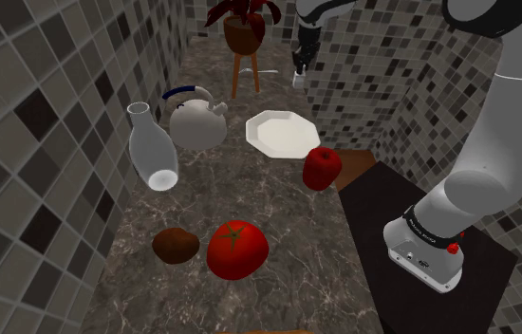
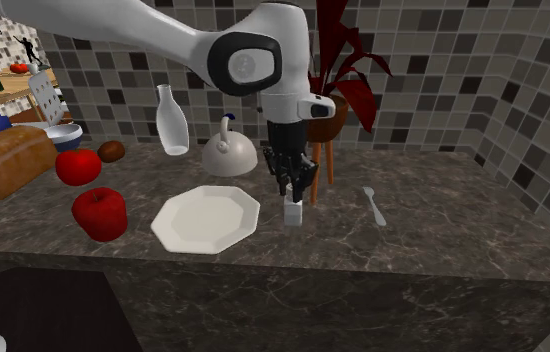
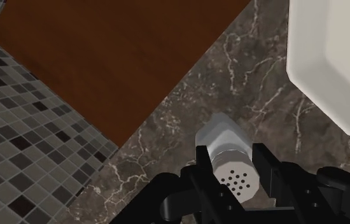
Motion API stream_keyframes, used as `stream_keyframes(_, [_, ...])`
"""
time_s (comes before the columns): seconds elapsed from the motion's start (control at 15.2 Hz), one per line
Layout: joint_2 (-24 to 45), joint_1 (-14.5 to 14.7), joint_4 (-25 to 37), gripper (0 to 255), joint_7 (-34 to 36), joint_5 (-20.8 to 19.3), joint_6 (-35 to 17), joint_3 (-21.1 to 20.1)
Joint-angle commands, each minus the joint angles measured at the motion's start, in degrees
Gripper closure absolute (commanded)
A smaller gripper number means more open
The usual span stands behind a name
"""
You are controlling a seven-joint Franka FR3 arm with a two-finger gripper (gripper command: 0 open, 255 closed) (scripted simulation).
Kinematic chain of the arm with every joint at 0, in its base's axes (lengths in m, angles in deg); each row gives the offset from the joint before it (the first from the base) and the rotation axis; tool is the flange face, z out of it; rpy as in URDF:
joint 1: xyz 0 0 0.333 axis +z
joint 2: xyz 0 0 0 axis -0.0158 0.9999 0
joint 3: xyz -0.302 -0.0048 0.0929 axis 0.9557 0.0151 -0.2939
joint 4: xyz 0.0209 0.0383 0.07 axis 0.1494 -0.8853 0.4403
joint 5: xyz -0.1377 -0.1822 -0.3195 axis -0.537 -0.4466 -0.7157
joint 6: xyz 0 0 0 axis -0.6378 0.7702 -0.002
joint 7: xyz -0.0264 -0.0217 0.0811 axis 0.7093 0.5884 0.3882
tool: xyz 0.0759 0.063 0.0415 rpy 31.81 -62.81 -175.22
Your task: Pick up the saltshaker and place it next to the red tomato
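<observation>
A tall clear glass bottle (image 1: 150, 147) leans at the left of the shoulder view, just beside a white rounded kettle with a blue handle (image 1: 197, 121). To the right of the kettle lies a white eight-sided plate (image 1: 283, 133), and a glossy red apple (image 1: 322, 168) sits below the plate's right edge. Lower in the frame are a brown lumpy potato-like thing (image 1: 176, 245) and, just beside it, the big red tomato (image 1: 237, 249). At the top centre a dark-red-leaved plant in a brown pot (image 1: 242, 28) stands on a wooden stool. In the second exterior view a pale spoon (image 2: 374, 205) lies right of centre, and a brown loaf (image 2: 3, 160) and a blue bowl (image 2: 63, 135) sit at the far left. All this rests on a dark brown veined stone worktop (image 1: 250, 194), closed in by walls of grey, black and white mosaic tile (image 1: 22, 114); the wrist view shows a brown wood-toned floor (image 3: 116, 57) past the worktop's edge. The small grey cylindrical saltshaker with a perforated cap (image 3: 228, 159) stands upright on the worktop just right of the plate in the second exterior view, well apart from the tomato, with plate and apple lying between them. The black tool (image 3: 231, 168) points straight down over it, its fingers (image 3: 202, 162) pressed against both sides of the cap, clamped on the saltshaker.
</observation>
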Motion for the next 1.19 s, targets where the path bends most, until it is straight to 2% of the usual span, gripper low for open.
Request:
stream_keyframes(0.0, [-0.58, 0.06, 0.70, 255, -0.04, -0.01, 1.31, -0.01])
stream_keyframes(1.12, [-2.61, 0.09, 10.89, 255, -0.99, 0.16, 13.50, 0.02])
